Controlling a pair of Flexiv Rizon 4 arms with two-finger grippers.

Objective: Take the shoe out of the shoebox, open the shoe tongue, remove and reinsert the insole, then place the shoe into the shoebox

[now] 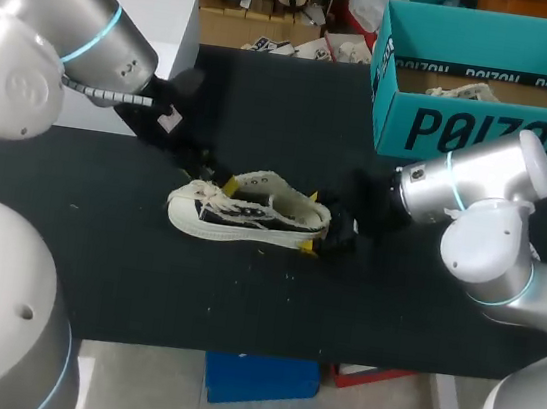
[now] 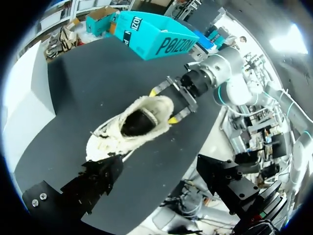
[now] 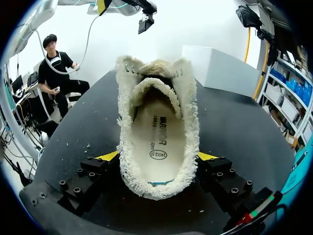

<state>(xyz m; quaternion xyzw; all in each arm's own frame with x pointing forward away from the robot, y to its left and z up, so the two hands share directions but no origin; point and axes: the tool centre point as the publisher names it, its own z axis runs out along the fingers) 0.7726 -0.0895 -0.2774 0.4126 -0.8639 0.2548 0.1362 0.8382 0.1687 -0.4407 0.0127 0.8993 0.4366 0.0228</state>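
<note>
One cream, fray-edged shoe [image 1: 247, 211] is sitting on its sole mid-frame on the table [image 1: 143, 278], outside the shoebox [image 1: 485, 132] at upper right, insole [image 3: 157, 137] showing inside. Right end effector [image 3: 157, 155] is pinching its heel from both sides, likely steadying it; left end effector [image 1: 224, 184] is hovering at its front, open and empty.

A table [image 1: 241, 301] with a matte black top takes up most of the space. A plain white block [image 1: 172, 20] stands at its far left corner, brightly lit. Pale specks lie scattered on the black surface.
</note>
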